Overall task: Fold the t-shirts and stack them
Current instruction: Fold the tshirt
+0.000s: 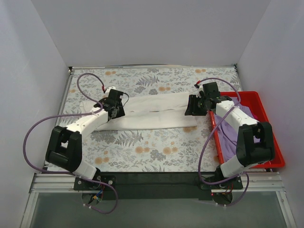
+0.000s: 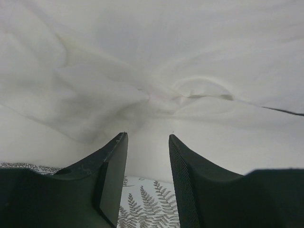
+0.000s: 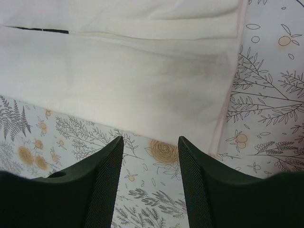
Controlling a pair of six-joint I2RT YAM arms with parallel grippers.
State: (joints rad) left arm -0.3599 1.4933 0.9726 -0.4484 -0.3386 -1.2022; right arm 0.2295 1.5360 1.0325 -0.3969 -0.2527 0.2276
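White tee (image 1: 156, 114) lies mid-frame on bench (image 1: 142, 149), long axis left-right. Left fingers (image 2: 111, 180) near its left end, right fingers (image 3: 107, 185) at its right end. Both open, empty, cloth just ahead.

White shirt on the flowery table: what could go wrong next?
1. The white shirt is bunched and wrinkled by the open left gripper. A grab there might catch only one layer and undo the fold.
2. The open right gripper hangs over the tablecloth right at the shirt's edge. It might pinch the cloth or miss the shirt.
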